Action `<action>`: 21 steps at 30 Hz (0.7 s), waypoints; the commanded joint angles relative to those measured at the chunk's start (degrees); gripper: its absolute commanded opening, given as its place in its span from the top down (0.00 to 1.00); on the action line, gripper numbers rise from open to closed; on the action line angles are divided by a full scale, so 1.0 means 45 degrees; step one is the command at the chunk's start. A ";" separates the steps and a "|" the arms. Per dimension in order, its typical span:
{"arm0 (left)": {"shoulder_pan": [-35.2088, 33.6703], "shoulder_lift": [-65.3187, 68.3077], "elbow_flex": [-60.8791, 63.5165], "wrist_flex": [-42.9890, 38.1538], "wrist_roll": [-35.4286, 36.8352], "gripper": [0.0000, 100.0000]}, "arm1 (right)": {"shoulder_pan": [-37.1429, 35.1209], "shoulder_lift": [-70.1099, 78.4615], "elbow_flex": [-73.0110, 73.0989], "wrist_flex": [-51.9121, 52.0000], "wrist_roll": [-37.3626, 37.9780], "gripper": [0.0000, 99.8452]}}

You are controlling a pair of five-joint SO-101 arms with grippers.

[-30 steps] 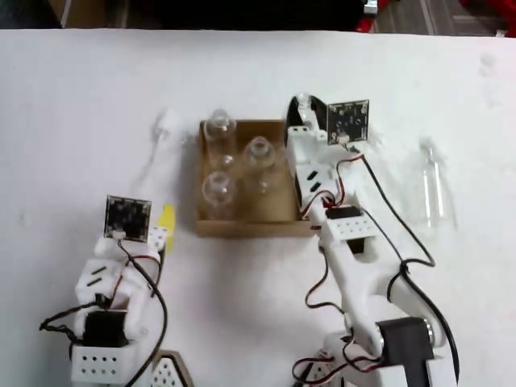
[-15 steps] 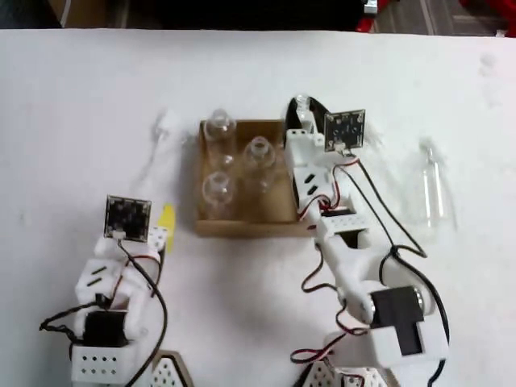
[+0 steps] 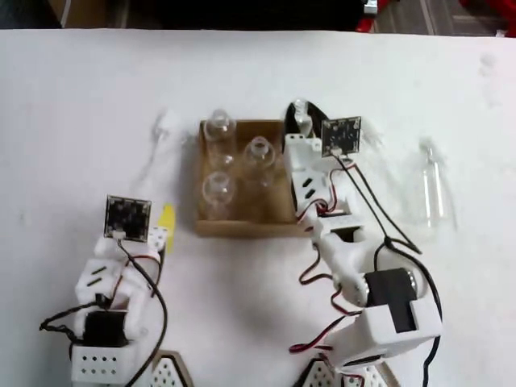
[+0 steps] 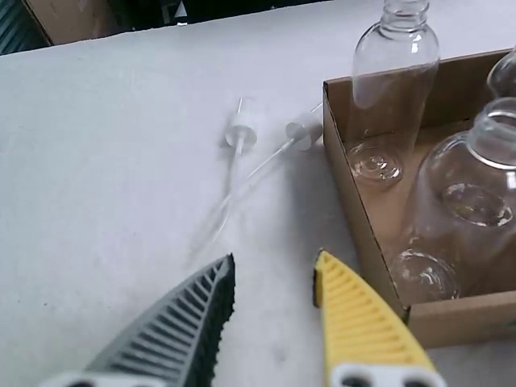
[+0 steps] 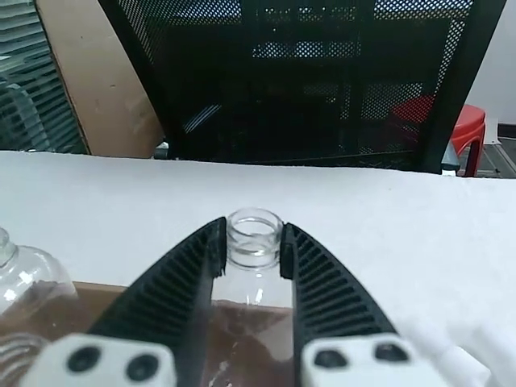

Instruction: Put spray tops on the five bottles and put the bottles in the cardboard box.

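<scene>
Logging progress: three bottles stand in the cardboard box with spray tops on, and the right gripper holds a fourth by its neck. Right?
Not quite: the left wrist view shows the bottles in the cardboard box with bare, open necks; the spray tops lie on the table. The right gripper does hold a fourth bottle by its neck.

**Colours at a glance**

Desk [image 3: 81,81] white. Box [image 3: 242,227] brown cardboard. Spray tops [image 4: 239,133] white w/ clear tubes. L gripper [image 4: 274,270]: one jaw grey, one yellow, both ribbed. Rt gripper [image 5: 252,232]: black ribbed jaws; bottle [image 5: 255,219] in them clear, like other bottles [image 3: 219,189]. Arms [image 3: 343,262] white, red & black wires. Chair [image 5: 322,81] black mesh. Stool [image 5: 468,129] red.
</scene>
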 commanded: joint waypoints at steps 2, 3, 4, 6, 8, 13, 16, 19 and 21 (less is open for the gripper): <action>0.0147 -0.0147 -0.0098 -0.0137 -0.0137 0.84 | -0.0049 -0.0127 -0.0176 -0.0322 -0.0039 0.98; 0.0147 -0.0147 -0.0098 -0.0137 -0.0137 0.84 | -0.0049 -0.0147 -0.0117 -0.0322 -0.0039 0.98; 0.0147 -0.0147 -0.0098 -0.0137 -0.0137 0.84 | -0.0049 -0.0147 -0.0078 -0.0322 -0.0039 0.96; 0.0147 -0.0147 -0.0098 -0.0137 -0.0137 0.84 | -0.0049 -0.0088 -0.0078 -0.0264 -0.0078 0.90; 0.0147 -0.0147 -0.0098 -0.0137 -0.0137 0.84 | -0.0049 -0.0068 -0.0059 -0.0244 -0.0117 0.84; 0.0147 -0.0147 -0.0078 -0.0137 -0.0137 0.84 | -0.0264 -0.0088 0.0059 -0.0244 -0.0117 0.81; 0.0147 -0.0147 -0.0078 -0.0137 -0.0137 0.84 | -0.0264 -0.0186 0.0059 -0.0244 -0.0117 0.83; 0.0147 -0.0147 -0.0078 -0.0137 -0.0137 0.84 | -0.0264 -0.0186 0.0078 -0.0244 -0.0117 0.82; 0.0147 -0.0147 -0.0078 -0.0137 -0.0137 0.84 | -0.0264 -0.0205 0.0098 -0.0322 -0.0117 0.82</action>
